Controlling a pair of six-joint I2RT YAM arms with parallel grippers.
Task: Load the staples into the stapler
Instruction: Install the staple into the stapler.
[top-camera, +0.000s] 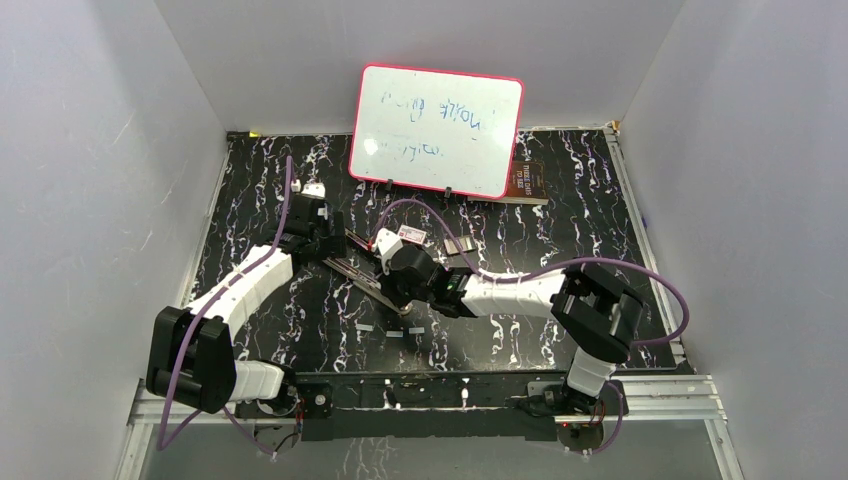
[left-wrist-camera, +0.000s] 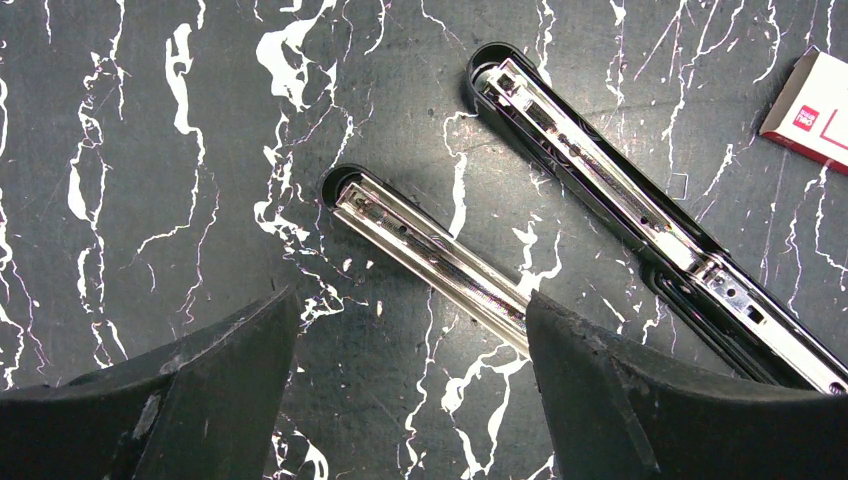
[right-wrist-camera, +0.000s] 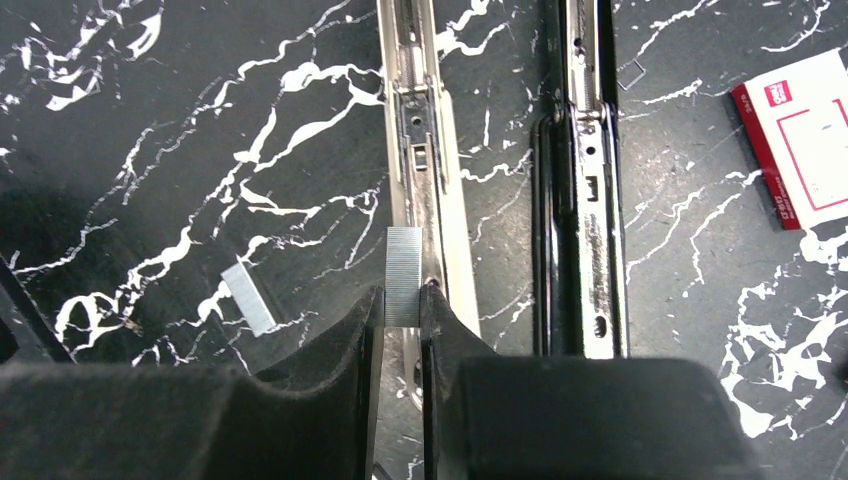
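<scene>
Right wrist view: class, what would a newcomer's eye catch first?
The silvery staple strip pinched in the right hand, bottom centre, by the shiny rail of an open stapler. Then a loose strip on the marbled table to its left, and a red-labelled white box at the right edge.

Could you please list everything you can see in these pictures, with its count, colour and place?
staplers: two, one black and one cream, with shiny rails, opened flat mid-table.
staples: at least two silver-grey strips; this one is held over a rail, and a loose strip lies on the table beside it.
box: one, white with red label, beside the staplers.
whiteboard: one, white with pink-red frame, leaning at the back.
brown flat item: one, behind the whiteboard's corner.
table: one, black with white marbling.
left end effector: black, open, above the staplers.
right end effector: black, pinching the staples.
</scene>
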